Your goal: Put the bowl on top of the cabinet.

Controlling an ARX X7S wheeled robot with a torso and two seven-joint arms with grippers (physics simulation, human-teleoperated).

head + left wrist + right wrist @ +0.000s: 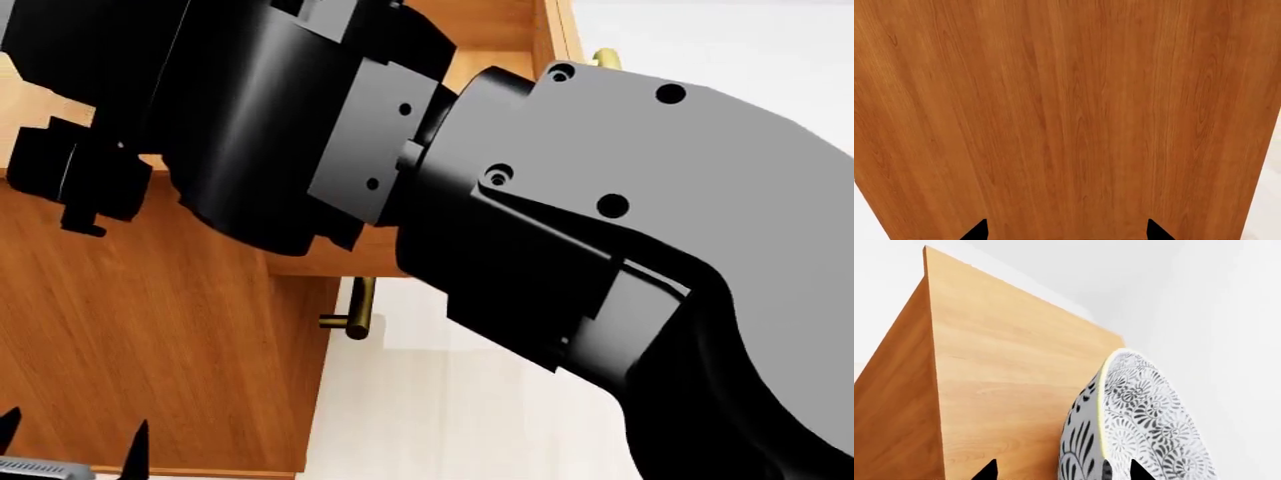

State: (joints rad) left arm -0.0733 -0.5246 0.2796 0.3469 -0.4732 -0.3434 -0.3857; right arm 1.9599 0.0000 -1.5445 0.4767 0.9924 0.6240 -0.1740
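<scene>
the right gripper [1061, 471] is carrying the bowl [1141, 425] over the cabinet [1007, 385]. its fingers are clamping the rim, one tip outside and one seemingly inside the wall, so the bowl is hanging on edge, presumably the only secure hold on so deep a vessel. the bowl is sitting above the flat top, near one edge; contact with the wood cannot be told. the left gripper [1066, 231] is hovering over bare cabinet wood, fingers apart and holding nothing, likely parked clear of the placement. levelling before release appears necessary.
</scene>
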